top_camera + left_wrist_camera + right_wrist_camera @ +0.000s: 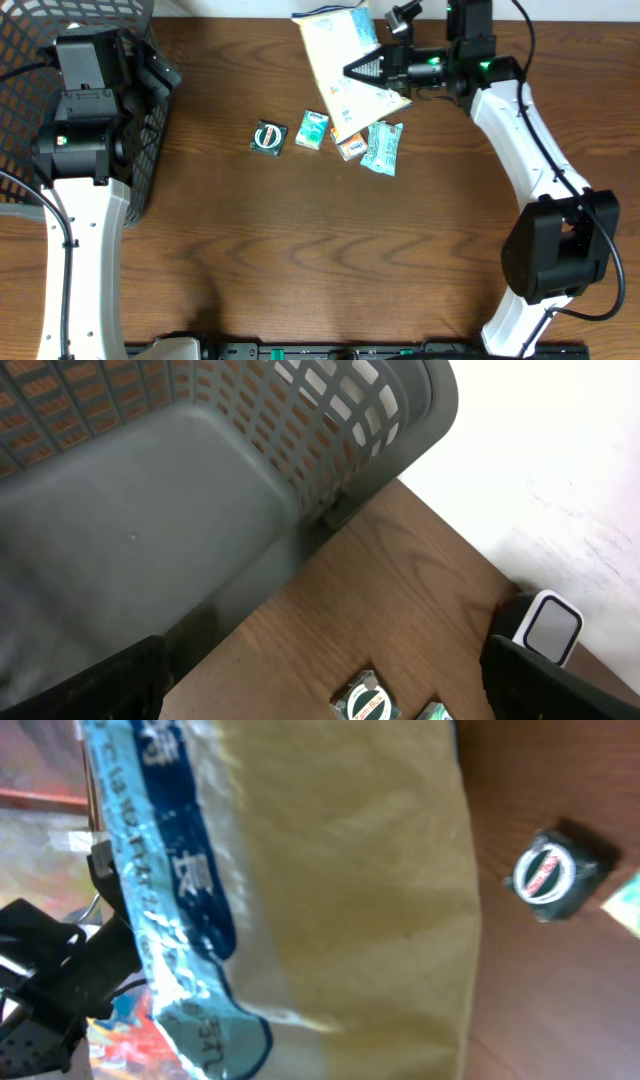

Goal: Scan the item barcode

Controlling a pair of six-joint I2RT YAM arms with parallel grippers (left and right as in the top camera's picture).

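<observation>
The grey basket (pixel 180 520) occupied the upper left. On the wooden table (pixel 420 580) lay a round-labelled packet (pixel 365 703) and a white device (pixel 548 626). The left gripper (pixel 320 665) stood wide open.

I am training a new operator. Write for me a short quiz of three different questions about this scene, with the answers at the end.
1. True or false: the right end effector is shut on the large yellow bag.
2. How does the left end effector stand? A: open and empty. B: shut and empty. C: shut on the bag.
3. How many small items lie on the table beside the bag?

Key
1. True.
2. A.
3. Four: the round-labelled black packet, the teal packet, the orange packet and the light blue packet.
</observation>
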